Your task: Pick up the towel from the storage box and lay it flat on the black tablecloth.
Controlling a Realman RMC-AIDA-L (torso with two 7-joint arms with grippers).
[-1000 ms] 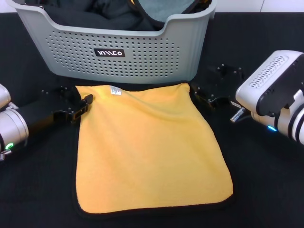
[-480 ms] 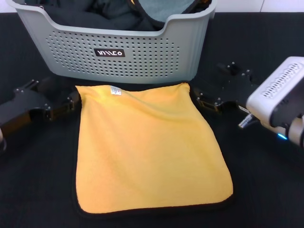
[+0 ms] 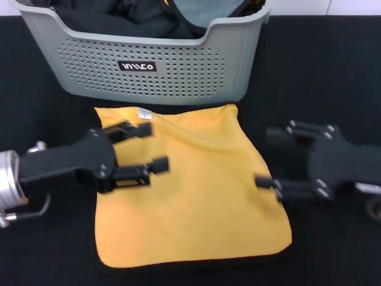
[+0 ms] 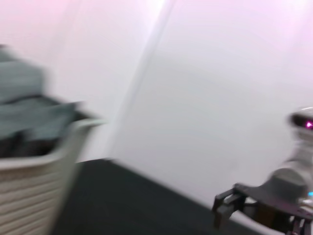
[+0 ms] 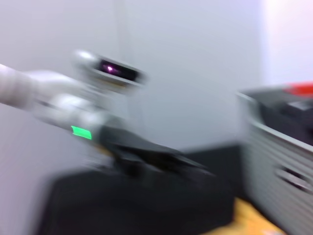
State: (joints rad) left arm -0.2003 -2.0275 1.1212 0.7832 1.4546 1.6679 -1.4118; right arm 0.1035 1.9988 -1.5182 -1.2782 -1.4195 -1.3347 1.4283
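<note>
The yellow-orange towel (image 3: 190,196) lies spread flat on the black tablecloth (image 3: 333,71), just in front of the grey storage box (image 3: 178,71). My left gripper (image 3: 152,147) hovers open over the towel's left part, with nothing between its fingers. My right gripper (image 3: 268,156) is open and empty beside the towel's right edge. In the left wrist view the storage box (image 4: 29,181) shows, with the right gripper (image 4: 230,208) farther off. In the right wrist view I see the left arm (image 5: 142,156), the storage box (image 5: 279,161) and a bit of the towel (image 5: 249,220).
Dark and grey fabrics (image 3: 149,21) fill the storage box at the back of the table. The black tablecloth runs past the towel on both sides. A pale wall (image 4: 205,98) stands behind the table.
Both grippers have left the towel's far corners and swung nearer the front. The left one now hangs over the towel, the right one beside its right edge. The towel has not moved.
</note>
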